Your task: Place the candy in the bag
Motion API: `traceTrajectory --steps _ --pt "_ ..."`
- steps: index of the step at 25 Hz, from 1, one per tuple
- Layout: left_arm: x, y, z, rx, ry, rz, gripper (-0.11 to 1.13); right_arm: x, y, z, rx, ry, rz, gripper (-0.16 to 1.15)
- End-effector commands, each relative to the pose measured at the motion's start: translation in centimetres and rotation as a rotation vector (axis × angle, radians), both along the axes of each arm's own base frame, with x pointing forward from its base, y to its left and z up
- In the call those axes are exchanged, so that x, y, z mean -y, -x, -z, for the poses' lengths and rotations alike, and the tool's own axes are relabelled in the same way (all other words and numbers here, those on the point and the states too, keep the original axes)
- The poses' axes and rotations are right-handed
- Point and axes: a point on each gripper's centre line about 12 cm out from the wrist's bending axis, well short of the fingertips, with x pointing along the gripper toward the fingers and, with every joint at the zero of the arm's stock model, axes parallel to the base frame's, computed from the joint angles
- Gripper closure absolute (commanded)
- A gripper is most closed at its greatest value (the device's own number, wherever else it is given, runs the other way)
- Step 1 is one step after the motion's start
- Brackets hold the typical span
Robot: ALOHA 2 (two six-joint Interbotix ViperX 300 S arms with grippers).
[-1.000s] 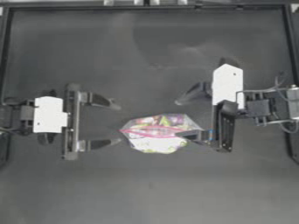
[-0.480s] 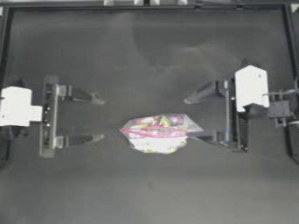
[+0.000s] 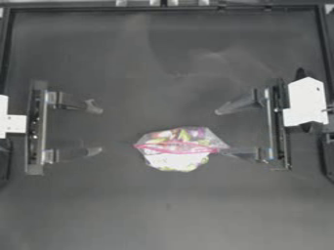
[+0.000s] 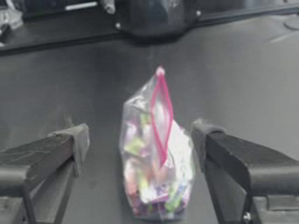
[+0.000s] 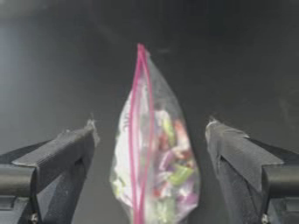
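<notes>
Wrist cameras on both my arms frame the same subject from opposite sides: nearest each lens, my own dark jaws stand spread wide and pinch nothing, and between them, farther out, lies the clear plastic zip bag with its pink-red seal strip running along it and multicoloured sweets showing through the film. From the overhead camera, my left gripper sits at the left side of the dark table, well apart from the bag, while my right gripper sits at the right side, its lower jaw tip reaching just beside the bag's right edge; I cannot tell whether it touches the plastic. The bag rests flat a little below the middle of the table, between my two grippers. The small wrapped candy, white with red ends, does not show loose anywhere on the table in any view, and neither gripper carries it. Whether it already lies among the colourful sweets inside the bag is too hard to make out through the film. Judging from both grippers being empty and set back at either side, I take the placing itself to be finished or nearly so; whether the seal strip is pressed closed along its whole length cannot be told, and that would be the only step possibly left.
</notes>
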Motion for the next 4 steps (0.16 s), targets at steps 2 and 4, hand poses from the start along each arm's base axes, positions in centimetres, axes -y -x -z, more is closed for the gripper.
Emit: traceTrajectory --steps 2,4 --pt "0.10 0.57 -0.70 0.032 0.000 0.002 0.03 -0.18 0.46 -0.72 0.050 0.009 -0.018 -0.03" --pt "0.18 0.87 -0.82 0.041 0.000 0.005 0.03 -0.23 0.71 -0.72 0.058 0.012 -0.023 -0.03"
